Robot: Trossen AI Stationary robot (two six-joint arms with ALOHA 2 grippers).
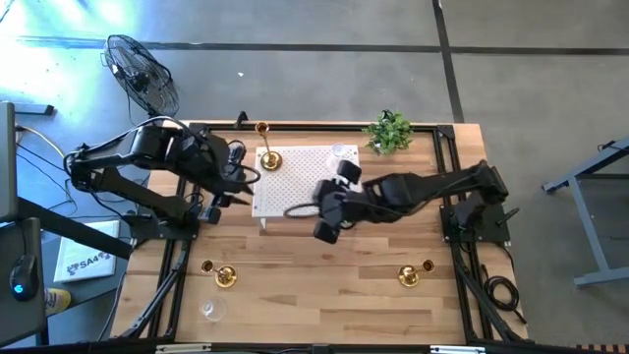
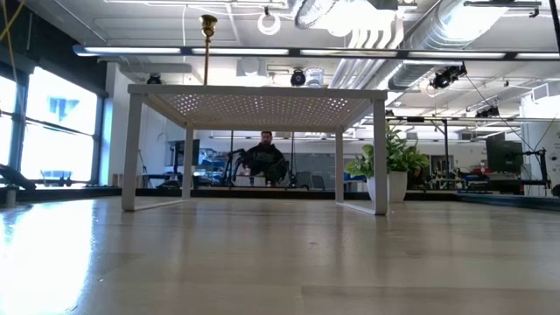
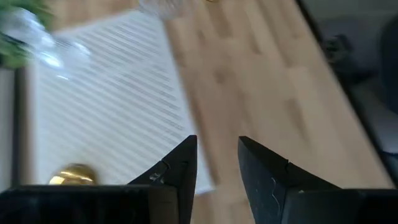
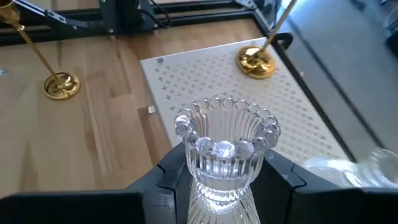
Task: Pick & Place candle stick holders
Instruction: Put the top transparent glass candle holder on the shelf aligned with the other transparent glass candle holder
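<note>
My right gripper is shut on a clear ribbed glass candle stick holder, above the near edge of the white perforated stand. A gold holder with a tall stem stands on the stand's far left by its round base, and it also shows in the right wrist view. A second clear glass holder stands at the stand's far right. My left gripper is open and empty over the stand's left edge. Two gold holders and a clear one rest on the table. My right gripper pinches the glass holder's lower body between its two fingers, one on each side, below the beaded rim. The holder's open mouth faces away from the gripper. Its foot is hidden by the fingers. It does not show at table height in the low view.
A small green plant stands at the table's far right. The stand's four legs leave open room under it. A fan and a box lie off the table's left. A person sits in the room beyond.
</note>
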